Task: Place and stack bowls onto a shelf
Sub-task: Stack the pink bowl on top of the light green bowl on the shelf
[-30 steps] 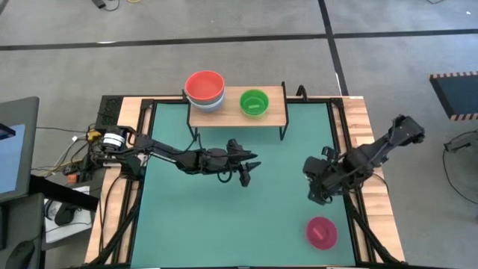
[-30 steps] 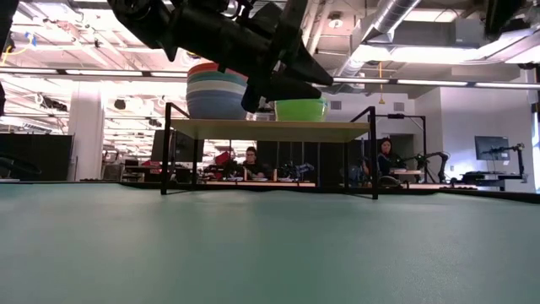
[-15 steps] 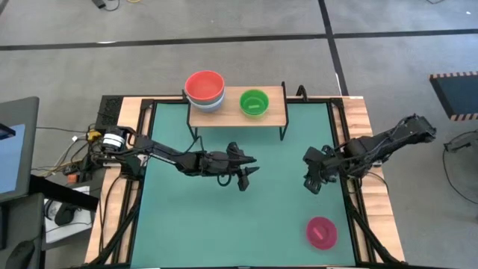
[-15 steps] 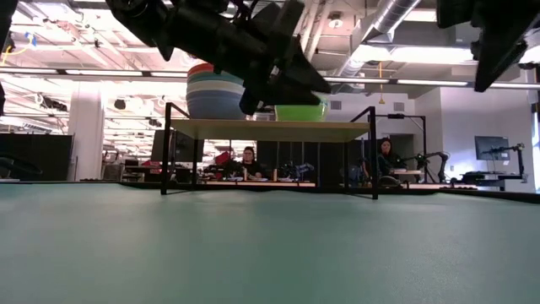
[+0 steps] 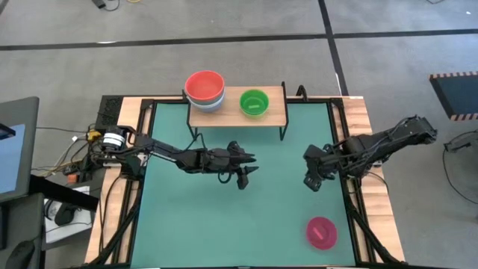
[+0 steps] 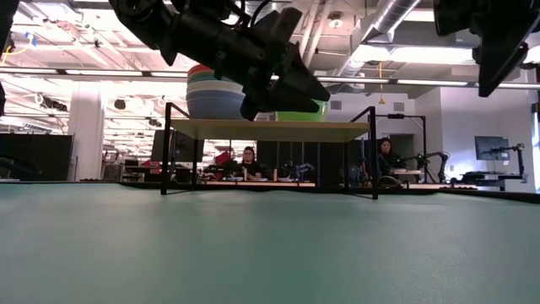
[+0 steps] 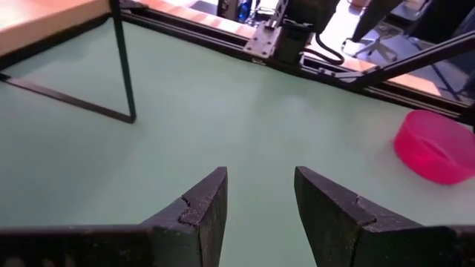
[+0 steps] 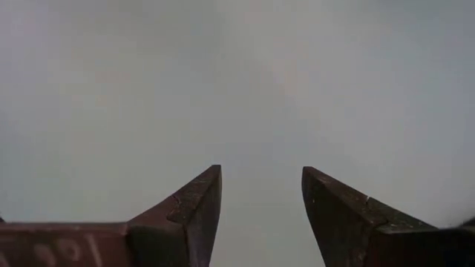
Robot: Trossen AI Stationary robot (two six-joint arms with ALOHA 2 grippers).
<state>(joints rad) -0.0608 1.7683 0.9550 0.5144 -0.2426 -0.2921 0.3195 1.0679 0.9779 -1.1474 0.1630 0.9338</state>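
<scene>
— Grippers first: what are they doing?

— Left gripper (image 5: 248,164) hangs above the green mat (image 5: 224,217) near the middle of the table, its two dark fingers (image 7: 200,208) spread with a clear gap and nothing between them. Right gripper (image 5: 310,181) is off toward the right edge of the mat, raised too, fingers (image 8: 197,204) parted and empty, only bare mat beyond them.

— Where is the shelf from the left gripper?

— Shelf (image 5: 237,113) stands beyond it at the far edge of the mat, wooden top on thin black legs. In the low view the left arm crosses in front of it, well above the table surface.

— And the bowls?

— On the shelf, a stack (image 5: 205,90) with a red bowl on top and a pale blue-grey one showing under it; the low view shows several nested rims there (image 6: 207,89), though I cannot count them surely. Green bowl (image 5: 254,101) sits alone just beside that stack, apart from it, roughly straight past the left gripper.

— Anything still on the mat?

— Magenta bowl (image 5: 322,232), upright, on the near right part of the mat, on the near side of the right gripper and apart from it. The left wrist view catches it (image 7: 436,146) ahead and off to one side of its fingers, well apart

— Anybody around?

— People (image 6: 250,160) seated in the room behind the shelf, seen in the low view
</scene>
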